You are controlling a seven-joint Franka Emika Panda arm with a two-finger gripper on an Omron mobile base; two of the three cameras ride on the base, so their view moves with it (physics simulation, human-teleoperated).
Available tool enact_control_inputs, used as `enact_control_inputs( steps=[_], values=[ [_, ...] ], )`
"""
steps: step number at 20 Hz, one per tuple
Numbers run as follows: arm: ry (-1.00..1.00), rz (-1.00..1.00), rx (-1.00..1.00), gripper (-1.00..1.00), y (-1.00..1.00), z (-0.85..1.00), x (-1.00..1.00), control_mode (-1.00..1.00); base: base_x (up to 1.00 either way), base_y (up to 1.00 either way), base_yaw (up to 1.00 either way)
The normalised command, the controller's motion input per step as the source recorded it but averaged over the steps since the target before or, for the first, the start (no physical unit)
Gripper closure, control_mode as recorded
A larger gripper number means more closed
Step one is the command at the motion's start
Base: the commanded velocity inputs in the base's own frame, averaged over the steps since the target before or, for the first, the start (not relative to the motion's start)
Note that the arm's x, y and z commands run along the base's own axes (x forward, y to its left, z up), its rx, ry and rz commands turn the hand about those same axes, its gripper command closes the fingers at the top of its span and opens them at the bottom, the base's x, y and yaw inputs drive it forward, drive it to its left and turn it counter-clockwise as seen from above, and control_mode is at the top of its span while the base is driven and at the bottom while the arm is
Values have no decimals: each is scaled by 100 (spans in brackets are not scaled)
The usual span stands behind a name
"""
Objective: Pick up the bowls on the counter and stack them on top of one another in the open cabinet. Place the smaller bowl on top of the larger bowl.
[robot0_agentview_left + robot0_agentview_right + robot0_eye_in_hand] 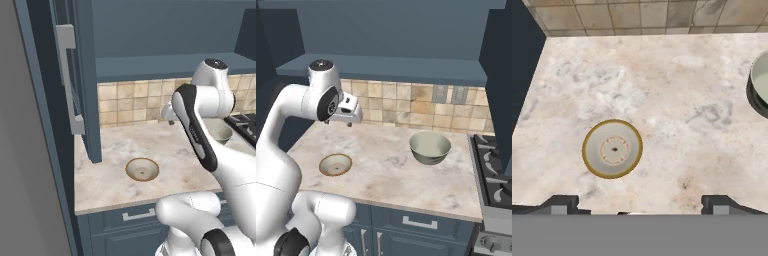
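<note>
two bowls [335, 165] [429, 147] sit apart on counter [386, 175].

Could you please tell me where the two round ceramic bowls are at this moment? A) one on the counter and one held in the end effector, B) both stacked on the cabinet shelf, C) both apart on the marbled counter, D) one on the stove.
C: the smaller tan-rimmed ceramic bowl and the larger grey-olive ceramic bowl both sit on the beige marbled stone counter, well apart.
</note>
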Motion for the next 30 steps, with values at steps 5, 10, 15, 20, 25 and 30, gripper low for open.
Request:
enact_control_inputs(
  steps=[5, 10, 15, 20, 25, 30],
  values=[
    [-5, 0, 4, -100, -2, -17, -52, -100, 0, 0, 0],
    [0, 0, 1, -100, 2, -21, -12, -100, 0, 0, 0],
    [3, 0, 0, -100, 8, -26, 1, -100, 0, 0, 0],
    [4, 0, 1, -100, 8, -32, 10, -100, 0, 0, 0],
    [4, 0, 2, -100, 4, -39, 7, -100, 0, 0, 0],
    [4, 0, 3, -100, 1, -43, 9, -100, 0, 0, 0]
  ],
)
